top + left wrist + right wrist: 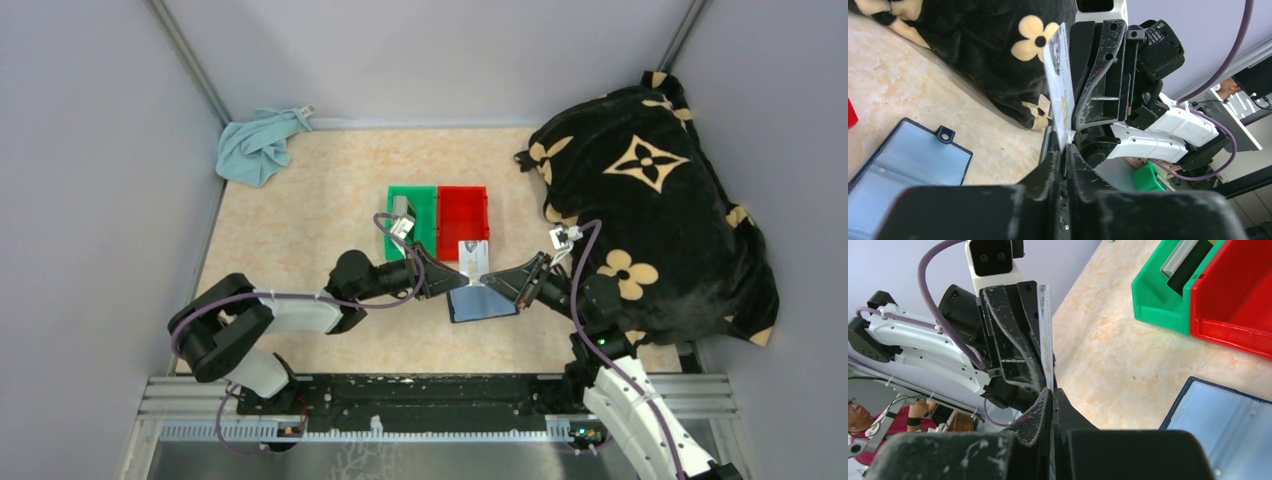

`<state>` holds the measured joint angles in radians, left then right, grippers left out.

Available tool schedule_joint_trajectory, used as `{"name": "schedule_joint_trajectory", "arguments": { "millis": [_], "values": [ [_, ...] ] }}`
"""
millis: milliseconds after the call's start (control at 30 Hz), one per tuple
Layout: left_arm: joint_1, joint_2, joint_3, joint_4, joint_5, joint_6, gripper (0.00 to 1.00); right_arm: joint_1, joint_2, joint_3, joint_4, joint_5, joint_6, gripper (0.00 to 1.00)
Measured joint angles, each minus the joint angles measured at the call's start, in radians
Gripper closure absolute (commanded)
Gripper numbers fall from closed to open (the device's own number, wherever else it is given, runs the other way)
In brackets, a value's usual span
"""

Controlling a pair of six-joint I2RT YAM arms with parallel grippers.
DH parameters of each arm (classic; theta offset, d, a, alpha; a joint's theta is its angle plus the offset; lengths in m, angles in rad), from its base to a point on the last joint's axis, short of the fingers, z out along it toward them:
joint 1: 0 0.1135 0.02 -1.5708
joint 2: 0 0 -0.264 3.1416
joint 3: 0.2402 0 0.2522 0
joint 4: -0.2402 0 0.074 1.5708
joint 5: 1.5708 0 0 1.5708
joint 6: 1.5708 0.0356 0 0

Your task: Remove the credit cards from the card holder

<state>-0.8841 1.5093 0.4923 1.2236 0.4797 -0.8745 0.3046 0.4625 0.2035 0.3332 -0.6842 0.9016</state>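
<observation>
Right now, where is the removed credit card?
Top view: the credit card stands upright mid-table, pinched between left gripper and right gripper, by the open card holder, near the red bin.

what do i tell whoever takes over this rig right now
The left tool is shut on a card, held upright.
The right tool looks shut on the same card from the opposite side.
The wallet lies open on the table, below the tools.
Done: this card is out.
Left: release one tool, set the card down, then check the wallet; no other card shows in it from here.
</observation>
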Motion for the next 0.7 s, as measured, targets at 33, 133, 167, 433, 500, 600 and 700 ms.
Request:
{"name": "schedule_joint_trajectory", "arguments": {
  "millis": [33, 133, 167, 433, 500, 600, 700],
  "values": [
    [0.0, 0.001, 0.0, 0.0, 0.0, 0.0, 1.0, 0.0, 0.0, 0.0, 0.001, 0.0, 0.0, 1.0],
    [0.001, 0.008, 0.0, 0.001, 0.001, -0.003, 1.0, 0.0, 0.0, 0.0, 0.001, 0.0, 0.0, 1.0],
    [0.001, 0.013, 0.0, 0.003, 0.002, -0.005, 1.0, 0.0, 0.0, 0.0, 0.0, 0.0, 0.0, 1.0],
    [0.0, 0.02, 0.029, -0.055, 0.03, 0.0, 1.0, 0.0, 0.005, 0.002, -0.049, 0.016, -0.039, 0.63],
    [0.0, 0.013, 0.034, -0.098, 0.053, 0.016, 1.0, 0.0, 0.018, 0.014, -0.071, 0.025, -0.057, 0.62],
    [0.0, -0.01, 0.035, -0.161, 0.092, 0.039, 1.0, 0.0, 0.061, 0.055, -0.071, 0.029, -0.076, 0.62],
    [0.0, -0.037, 0.035, -0.206, 0.13, 0.056, 1.0, 0.0, 0.104, 0.09, -0.049, 0.027, -0.087, 0.69]
  ]
}}
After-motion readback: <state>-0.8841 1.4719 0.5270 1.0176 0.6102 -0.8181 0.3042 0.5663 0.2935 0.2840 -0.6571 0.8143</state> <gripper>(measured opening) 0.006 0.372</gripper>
